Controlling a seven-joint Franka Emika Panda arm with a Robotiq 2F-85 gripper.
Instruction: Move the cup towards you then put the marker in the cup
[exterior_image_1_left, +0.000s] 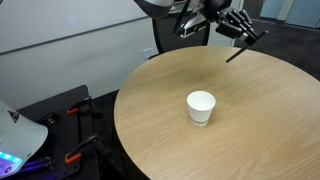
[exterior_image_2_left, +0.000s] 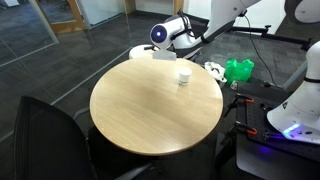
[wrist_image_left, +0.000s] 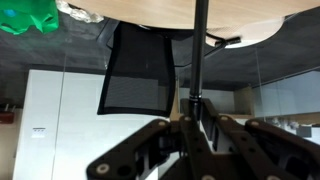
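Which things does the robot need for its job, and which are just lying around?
For the job:
cup
marker
tool, holding the marker

Just lying about:
green thing
chair

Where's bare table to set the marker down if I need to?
The table is bare all round the cup, widest on its side away from the gripper. Narrowest strip: between cup and the edge by the held marker.

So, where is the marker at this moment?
In an exterior view the marker hangs from the shut claw, in the air over the far edge of the round table, well apart from the white cup standing nearer the table's middle.
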